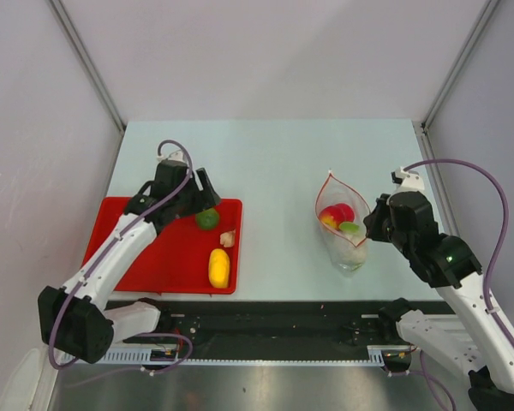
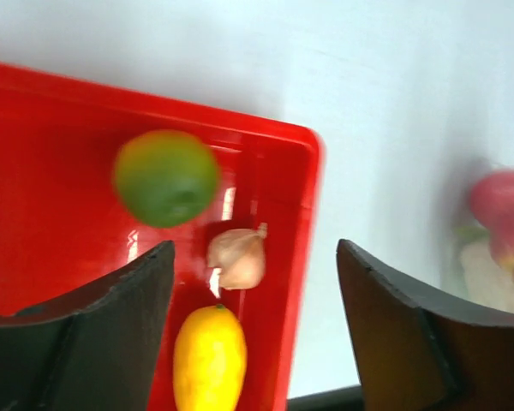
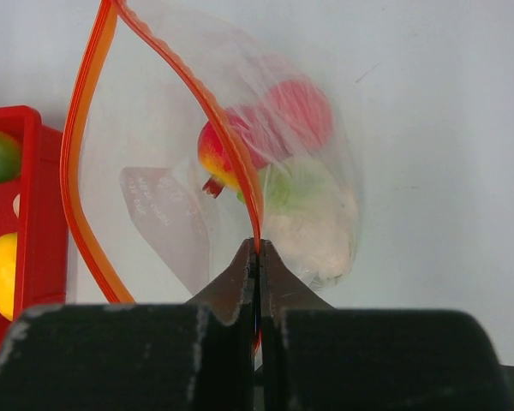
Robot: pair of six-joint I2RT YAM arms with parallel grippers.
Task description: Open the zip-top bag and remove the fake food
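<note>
The right gripper [image 3: 257, 250] pinches the red rim of the open zip-top bag [image 3: 146, 205]; the left gripper [image 2: 255, 257], jaws spread, hovers over the red tray [image 2: 43, 120].

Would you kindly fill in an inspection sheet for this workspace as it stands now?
Surface: pale table, no spills seen.
Job's things: clear bag, mouth open, holding red pieces, a green piece and a whitish piece; green ball, beige lump and yellow oval lie on the red tray.
Clutter: nothing seen.
Grippers: left tool open above the tray, empty; right tool shut on the bag's red rim.
Cables: purple left cable and right cable, one looping along each arm.
Surroundings: plain pale walls; nothing else seen.
</note>
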